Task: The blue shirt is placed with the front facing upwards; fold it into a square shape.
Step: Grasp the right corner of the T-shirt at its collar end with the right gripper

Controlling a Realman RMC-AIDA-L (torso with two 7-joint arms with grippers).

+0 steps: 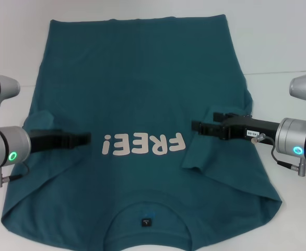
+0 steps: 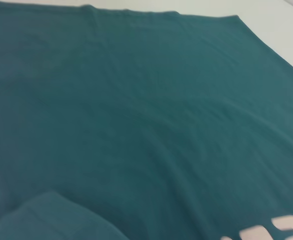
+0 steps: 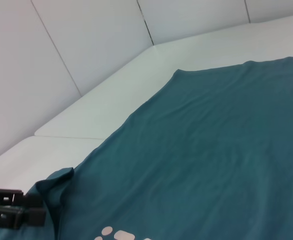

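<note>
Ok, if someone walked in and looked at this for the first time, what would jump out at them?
The blue shirt spread face-up across most of the white table, its whitish FREE! print mid-chest and the collar nearest the robot. Next, the two dark grippers reaching inward over it: the left gripper beside the print, the right gripper over the sleeve folded onto the body.

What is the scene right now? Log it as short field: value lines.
garment: blue shirt, print side up, collar nearest the robot
print: "FREE!" across the chest
sleeves: both folded inward over the body
left gripper: over the folded left sleeve, beside the print
right gripper: over the folded right sleeve, beside the print
neck label: black, inside the collar
surface: white table
</note>
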